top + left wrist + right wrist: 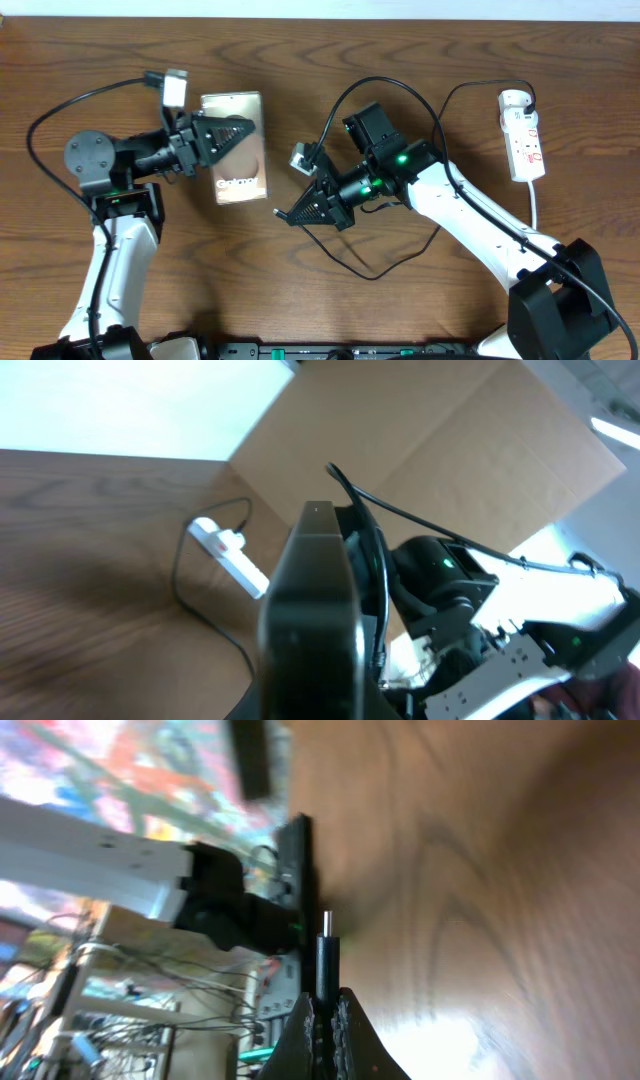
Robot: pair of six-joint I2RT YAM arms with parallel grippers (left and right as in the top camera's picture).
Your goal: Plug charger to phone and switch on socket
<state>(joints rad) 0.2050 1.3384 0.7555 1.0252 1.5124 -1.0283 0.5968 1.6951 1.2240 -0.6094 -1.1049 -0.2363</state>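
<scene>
plugging step in hand, switch not yet touched. left gripper (238, 130) has its fingers clamped on the flat rose-gold phone with white lettering (238, 170), gripping at the phone's far-left part; in the left wrist view the phone shows edge-on, so it looks tipped up off the brown wooden table (420, 40), though how far i cannot tell. right gripper (285, 213) sits to the right of the phone, near it but apart, fingers pinched narrow on the plug end of the long thin black charger cable (325, 960); the metal tip sticks out past the fingertips and points toward the phone's edge. the port is not visible in any view.

next move, my read: move the plug away from the phone and let the cable go. after that, one arm must reach the switch.

small white power strip with red marks (523, 140) lies well apart from the phone, far to its right, near the table's far edge. bare wood lies between the phone and the plug tip, nothing in the way. slack cable loops right of the phone, under the right arm, and could snag.
</scene>
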